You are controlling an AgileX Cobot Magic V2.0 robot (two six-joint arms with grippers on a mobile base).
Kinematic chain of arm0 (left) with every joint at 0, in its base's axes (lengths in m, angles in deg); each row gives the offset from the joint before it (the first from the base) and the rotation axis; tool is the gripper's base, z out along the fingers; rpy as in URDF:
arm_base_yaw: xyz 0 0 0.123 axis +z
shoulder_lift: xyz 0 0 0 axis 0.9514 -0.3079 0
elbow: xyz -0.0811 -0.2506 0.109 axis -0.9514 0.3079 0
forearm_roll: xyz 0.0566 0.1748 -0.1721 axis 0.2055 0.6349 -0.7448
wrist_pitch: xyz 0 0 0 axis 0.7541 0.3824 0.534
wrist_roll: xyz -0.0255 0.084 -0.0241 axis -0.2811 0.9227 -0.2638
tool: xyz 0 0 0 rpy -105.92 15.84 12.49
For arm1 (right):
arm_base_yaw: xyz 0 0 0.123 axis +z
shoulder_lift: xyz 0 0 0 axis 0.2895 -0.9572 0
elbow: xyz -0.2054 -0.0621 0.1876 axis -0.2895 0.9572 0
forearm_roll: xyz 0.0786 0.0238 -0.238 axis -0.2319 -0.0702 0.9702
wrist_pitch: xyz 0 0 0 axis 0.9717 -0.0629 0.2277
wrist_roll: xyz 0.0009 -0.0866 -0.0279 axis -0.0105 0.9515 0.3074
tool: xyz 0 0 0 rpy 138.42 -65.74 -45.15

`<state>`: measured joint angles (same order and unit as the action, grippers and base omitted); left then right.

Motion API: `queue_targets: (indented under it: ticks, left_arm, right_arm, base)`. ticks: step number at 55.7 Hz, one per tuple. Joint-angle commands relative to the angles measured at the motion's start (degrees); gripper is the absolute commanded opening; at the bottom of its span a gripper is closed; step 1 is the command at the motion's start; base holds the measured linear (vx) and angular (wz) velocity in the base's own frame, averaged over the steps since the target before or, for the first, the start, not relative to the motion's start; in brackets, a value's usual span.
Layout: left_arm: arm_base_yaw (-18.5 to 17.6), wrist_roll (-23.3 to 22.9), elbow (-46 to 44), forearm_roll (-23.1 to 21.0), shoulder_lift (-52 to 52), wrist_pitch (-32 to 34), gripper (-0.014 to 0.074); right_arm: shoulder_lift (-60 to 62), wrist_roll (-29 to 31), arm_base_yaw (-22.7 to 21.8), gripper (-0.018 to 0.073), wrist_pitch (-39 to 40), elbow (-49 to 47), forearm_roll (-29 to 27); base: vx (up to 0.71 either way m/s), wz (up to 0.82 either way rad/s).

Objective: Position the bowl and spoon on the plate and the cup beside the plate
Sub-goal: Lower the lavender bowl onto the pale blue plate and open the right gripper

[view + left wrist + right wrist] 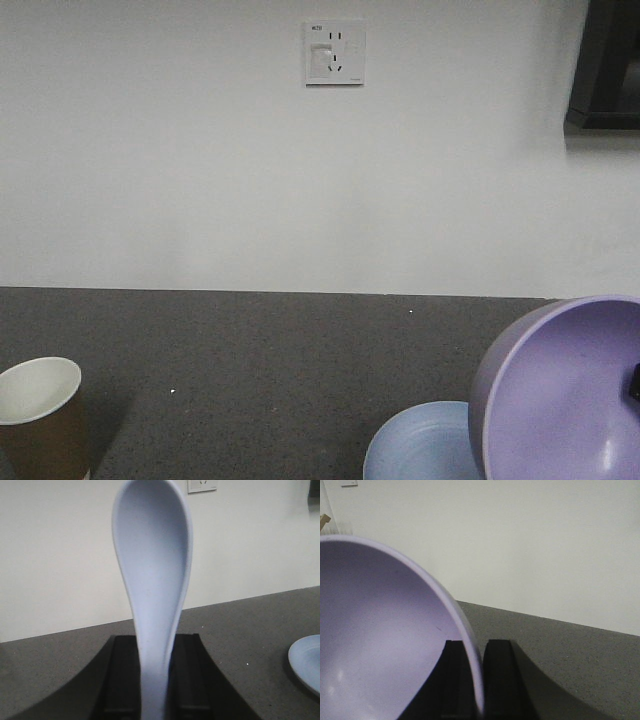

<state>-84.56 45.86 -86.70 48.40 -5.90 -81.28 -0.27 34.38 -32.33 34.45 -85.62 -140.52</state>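
Bowl [565, 390] tilted steeply on edge, just right of plate [415, 445]; rim pinched between fingers of right end effector [476, 680]. Spoon [155, 590] upright, scoop on top, handle clamped by left end effector [156, 690]. Plate flat on dark tabletop [270, 350]. Paper cup [40, 415] upright at far left, well apart from plate.

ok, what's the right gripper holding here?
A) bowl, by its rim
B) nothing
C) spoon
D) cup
A: in the right wrist view the bowl has its rim pinched in the right gripper; the spoon is in the left gripper, and the cup stands on the table.
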Motion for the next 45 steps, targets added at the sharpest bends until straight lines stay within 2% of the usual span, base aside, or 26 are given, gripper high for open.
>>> queue_targets:
  ticks: [1,39,45]
  left_arm:
    - [-0.39,-0.50,-1.28,-0.58,-0.61,4.78,0.0000]
    - [-0.39,-0.50,-1.28,-0.61,-0.61,4.83,0.0000]
    - [-0.39,-0.50,-1.28,-0.76,-0.61,7.46,0.0000]
  right_arm:
    - [-0.05,0.59,-0.18,-0.0009,1.87,-1.59,-3.54]
    - [0.39,0.52,-0.24,-0.0009,1.87,-1.59,-3.99]
    - [0.39,0.24,-0.24,-0.0009,1.62,-1.59,-4.14]
  base:
    - [0.00,0.00]
    - [0.00,0.00]
    - [0.00,0.00]
